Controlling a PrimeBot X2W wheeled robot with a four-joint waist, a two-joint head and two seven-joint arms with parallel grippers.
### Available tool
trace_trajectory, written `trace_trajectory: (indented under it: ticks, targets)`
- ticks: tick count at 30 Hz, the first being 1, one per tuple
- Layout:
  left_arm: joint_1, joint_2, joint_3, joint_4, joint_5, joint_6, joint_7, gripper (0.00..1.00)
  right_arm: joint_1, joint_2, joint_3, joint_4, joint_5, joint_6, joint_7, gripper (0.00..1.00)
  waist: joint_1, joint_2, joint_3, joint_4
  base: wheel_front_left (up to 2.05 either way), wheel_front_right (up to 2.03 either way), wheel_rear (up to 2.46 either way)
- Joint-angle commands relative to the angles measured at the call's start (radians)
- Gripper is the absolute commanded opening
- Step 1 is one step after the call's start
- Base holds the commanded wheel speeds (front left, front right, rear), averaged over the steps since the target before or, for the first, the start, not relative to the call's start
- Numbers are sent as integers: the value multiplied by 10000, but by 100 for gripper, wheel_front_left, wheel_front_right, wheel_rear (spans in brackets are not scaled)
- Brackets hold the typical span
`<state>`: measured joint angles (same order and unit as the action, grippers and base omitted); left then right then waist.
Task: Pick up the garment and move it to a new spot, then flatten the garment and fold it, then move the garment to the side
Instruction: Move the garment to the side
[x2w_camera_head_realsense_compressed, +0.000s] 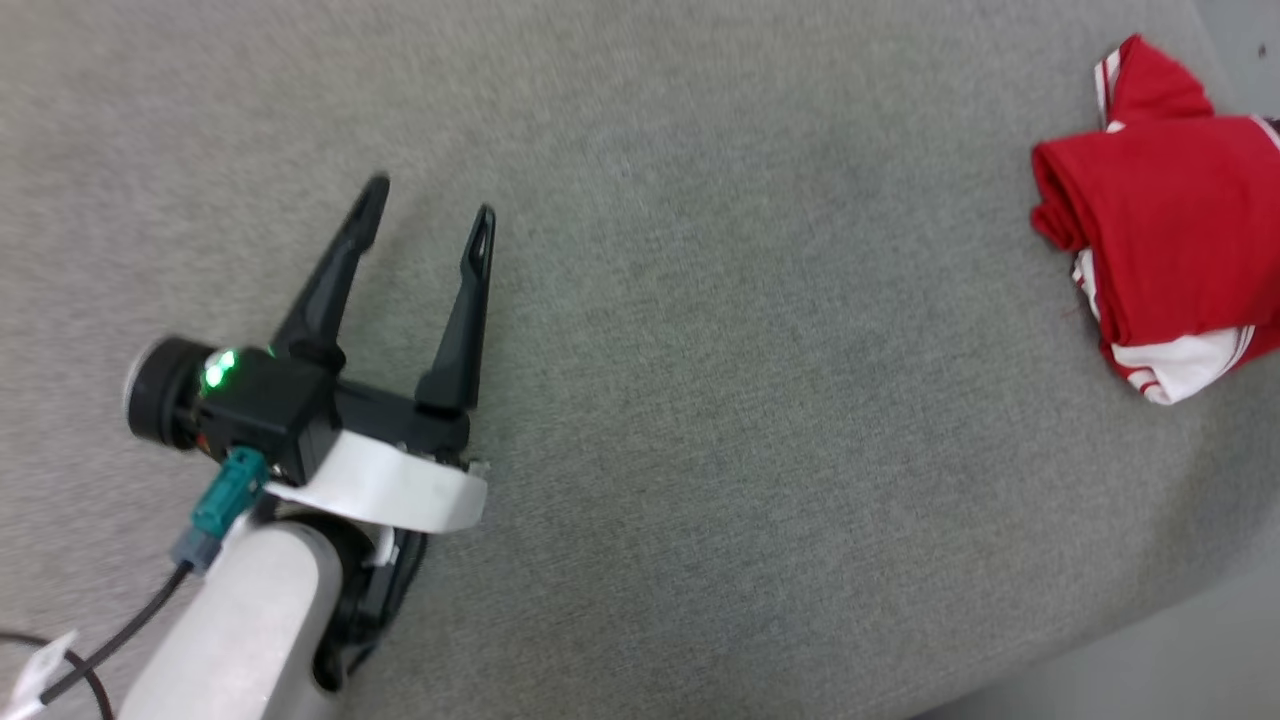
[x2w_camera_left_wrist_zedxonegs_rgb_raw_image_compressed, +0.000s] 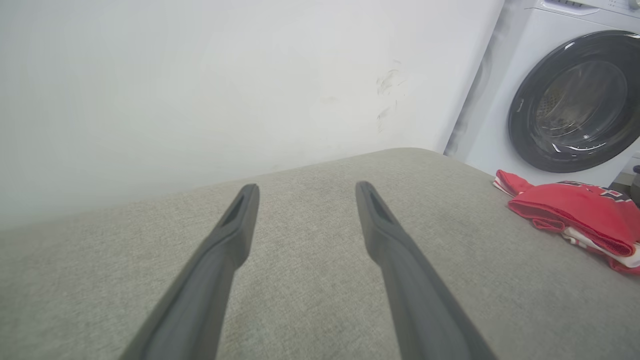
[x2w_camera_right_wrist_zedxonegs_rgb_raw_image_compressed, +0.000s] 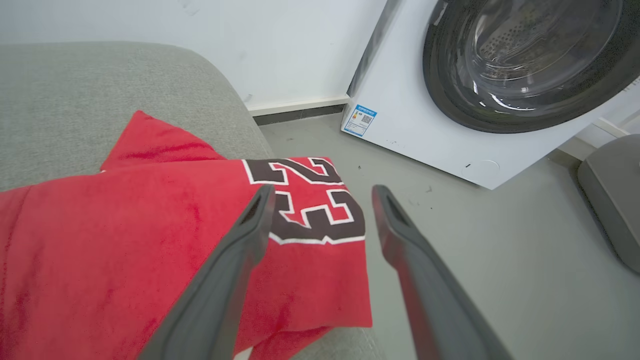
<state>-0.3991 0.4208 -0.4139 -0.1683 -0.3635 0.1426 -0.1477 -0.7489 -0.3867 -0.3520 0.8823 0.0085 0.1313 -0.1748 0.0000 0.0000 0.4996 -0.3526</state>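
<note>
Folded red garment (x2w_camera_head_realsense_compressed: 1170, 240), white striped trim, black "23" on top, lies at the grey worktop's (x2w_camera_head_realsense_compressed: 700, 400) edge. Left pincer (x2w_camera_head_realsense_compressed: 428, 212) and right pincer (x2w_camera_right_wrist_zedxonegs_rgb_raw_image_compressed: 322, 192) both gape wide, empty.

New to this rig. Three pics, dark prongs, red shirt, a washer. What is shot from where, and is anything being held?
It is a wheeled robot with two arms, each ending in a gripper with two long dark fingers. The head view looks down at a grey padded surface: the left gripper hangs over it, jaws apart, nothing between them. The folded garment, red with white trim, lies at the surface's right edge. The other two pictures come from wrist cameras that look along each gripper's own fingers. The left one again shows open fingers above bare fabric, with the washing machine behind. In the right one the right gripper stands open just over the garment's "23" lettering; nothing is held.
</note>
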Motion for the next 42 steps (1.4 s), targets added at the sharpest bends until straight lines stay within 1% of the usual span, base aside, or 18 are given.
trace_trajectory:
  ticks: [1, 6, 13, 18, 25, 31, 37, 42]
  targets:
    - [198, -93, -4, 71, -61, 64, -80, 100, 242, 89, 77, -126, 66, -12, -68, 100, 0, 0, -656, 331, 0, 0, 0]
    - [974, -344, 124, 513, -391, 319, -495, 100, 1337, 508, 675, -1336, 493, -12, -182, 100, 0, 0, -1687, 854, 0, 0, 0]
    - [2051, -637, 363, 1051, -818, 621, -863, 100, 3269, 1244, 1323, -3864, 1084, -12, 348, 100, 0, 0, -2844, 1658, 0, 0, 0]
    - [2559, -747, 602, 1329, -987, 735, -1028, 100, 4443, 1791, 1933, -5727, 1379, -12, 880, 100, 0, 0, -3356, 2281, 0, 0, 0]
    - [2951, -788, 900, 1719, -961, 768, -1128, 100, 5645, 2234, 2719, -7575, 1732, -12, 1248, 100, 0, 0, -3842, 2999, 0, 0, 0]
    - [3224, -748, 979, 2008, -841, 713, -1164, 100, 6623, 2514, 2897, -8753, 1663, -12, 1453, 100, 0, 0, -4253, 3252, 0, 0, 0]
    - [3589, -822, 1020, 2337, -838, 599, -1180, 100, 7590, 2738, 3013, -9587, 1498, -10, 1774, 100, 0, 0, -4743, 3190, 0, 0, 0]
    - [3799, -923, 1122, 2589, -912, 451, -1188, 100, 8201, 2927, 2961, -10041, 1439, -12, 1972, 100, 0, 0, -5038, 3161, 0, 0, 0]
